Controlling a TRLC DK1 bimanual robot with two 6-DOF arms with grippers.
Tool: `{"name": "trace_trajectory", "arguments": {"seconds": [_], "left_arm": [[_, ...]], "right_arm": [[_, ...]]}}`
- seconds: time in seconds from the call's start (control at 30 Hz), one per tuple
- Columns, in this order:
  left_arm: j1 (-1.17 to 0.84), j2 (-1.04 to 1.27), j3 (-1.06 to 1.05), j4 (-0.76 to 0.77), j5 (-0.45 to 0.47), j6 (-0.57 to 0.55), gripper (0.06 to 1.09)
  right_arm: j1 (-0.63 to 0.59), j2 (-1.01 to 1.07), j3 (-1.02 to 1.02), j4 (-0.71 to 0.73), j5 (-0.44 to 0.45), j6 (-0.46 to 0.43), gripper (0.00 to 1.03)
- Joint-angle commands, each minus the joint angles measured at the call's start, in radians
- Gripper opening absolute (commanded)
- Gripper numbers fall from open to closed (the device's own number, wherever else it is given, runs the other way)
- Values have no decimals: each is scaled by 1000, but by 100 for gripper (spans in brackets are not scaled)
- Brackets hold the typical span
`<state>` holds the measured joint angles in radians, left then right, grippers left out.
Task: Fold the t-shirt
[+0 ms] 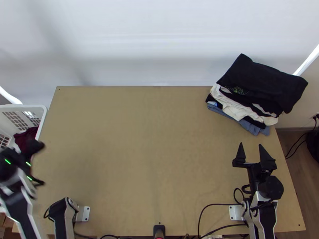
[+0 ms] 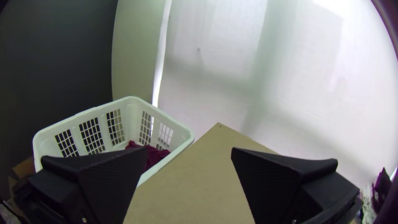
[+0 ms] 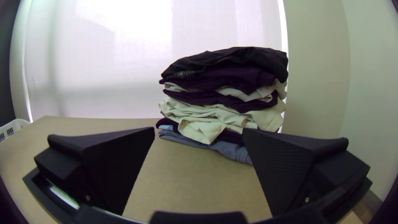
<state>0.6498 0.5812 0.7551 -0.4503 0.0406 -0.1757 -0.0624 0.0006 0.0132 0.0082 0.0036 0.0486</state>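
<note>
Plainly, from the top view, the dark red garment (image 1: 26,137) lies bunched in the white basket (image 1: 43,106) off the left edge of the table (image 1: 151,139), and the left gripper (image 1: 44,163) is near the basket's table-side edge, fingers spread. The cloth sits just beyond it and farther out to the left, so the gripper that should make the pick is this one; the right gripper (image 1: 250,145), also spread, is well apart, over the right side of the table, near the stack of clothes (image 1: 263,87). From the left wrist view, the cloth is past the tip of one finger, down inside the basket wall, while the table's corner lies ahead between the two fingers. To me that says the gripper is not lined up yet: it would have to swing outward over the rim, then dip. No long axis can be read in such a bunched heap, and whether it is the t-shirt I cannot tell, though it seems likely. From the right wrist view, the stack rises ahead of the parted fingers and the basket peeks in across the table, confirming how far that arm is from the garment.
</note>
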Motion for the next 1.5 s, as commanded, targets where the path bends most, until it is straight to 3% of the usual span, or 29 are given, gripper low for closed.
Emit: {"name": "trace_trajectory", "arguments": {"seconds": [0.0, 0.07, 0.2, 0.47, 0.6, 0.77, 0.9, 1.2, 1.47], "left_arm": [[44, 220, 188, -91, 42, -53, 104], [113, 362, 311, -172, 134, -73, 104], [211, 611, 495, -212, 229, -79, 104], [349, 1154, 860, -248, 258, -77, 104], [393, 1448, 1104, -404, 337, -36, 104], [416, 1769, 1356, -527, 349, 19, 104], [422, 1935, 1452, -519, 347, 67, 104], [415, 2134, 1461, -393, 334, 136, 104], [412, 2246, 1460, -252, 268, 173, 104]], "right_arm": [[-7, -2, -4, -20, 9, 4, 99], [-5, -2, -4, -20, 9, 4, 99], [-7, -2, -4, -20, 9, 4, 99], [-5, -2, -4, -20, 9, 4, 99], [-5, -2, -4, -20, 9, 4, 99], [-5, -2, -4, -20, 9, 4, 99], [-5, -2, -4, -20, 9, 4, 99], [-5, -2, -4, -20, 9, 4, 99], [-5, -2, -4, -20, 9, 4, 99]]}}
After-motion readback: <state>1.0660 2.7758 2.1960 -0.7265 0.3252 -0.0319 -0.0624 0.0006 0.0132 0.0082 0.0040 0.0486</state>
